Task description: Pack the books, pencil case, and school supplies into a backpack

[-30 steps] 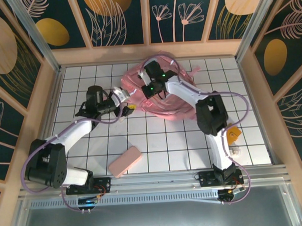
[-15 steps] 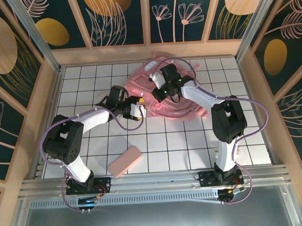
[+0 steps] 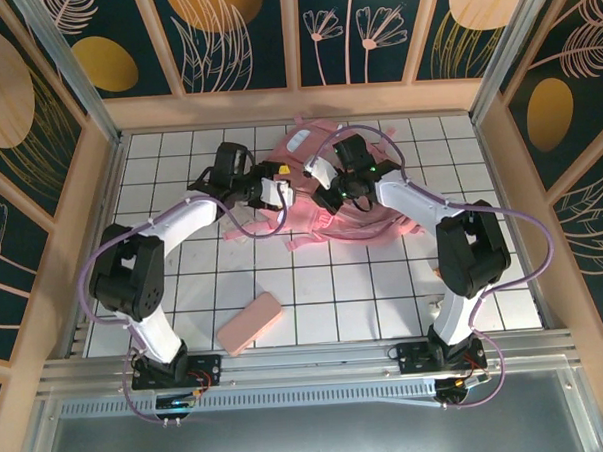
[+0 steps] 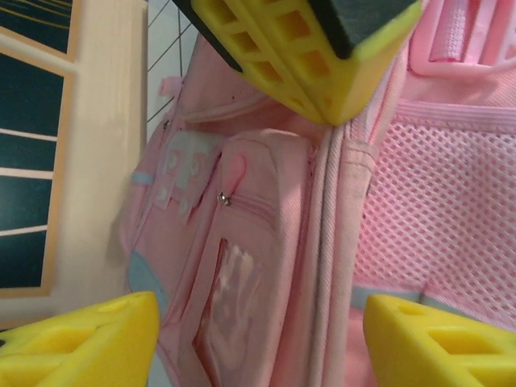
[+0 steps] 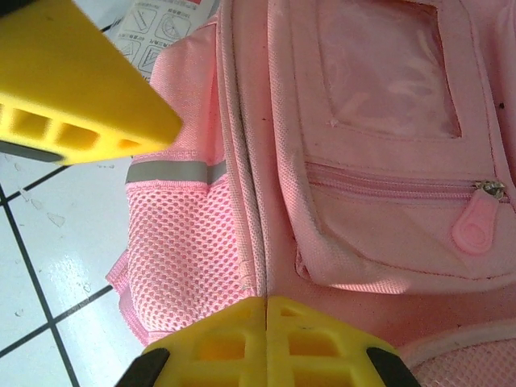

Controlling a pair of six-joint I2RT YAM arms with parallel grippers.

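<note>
At backpack: L pincer spread, R pincer closed.

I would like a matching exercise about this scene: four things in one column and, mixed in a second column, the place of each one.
Things
1. large soft light-pink backpack
2. small light-pink oblong pencil case
3. flat clear packet with white printed insert
4. grey reflective strip

Places
a. bordering a pink mesh pocket
b. alone on the white tiled table, near its front edge, left of the middle
c. at the far middle of the table
d. close beside the backpack's side, in the right wrist view

Pairs: 1-c, 2-b, 3-d, 4-a
</note>
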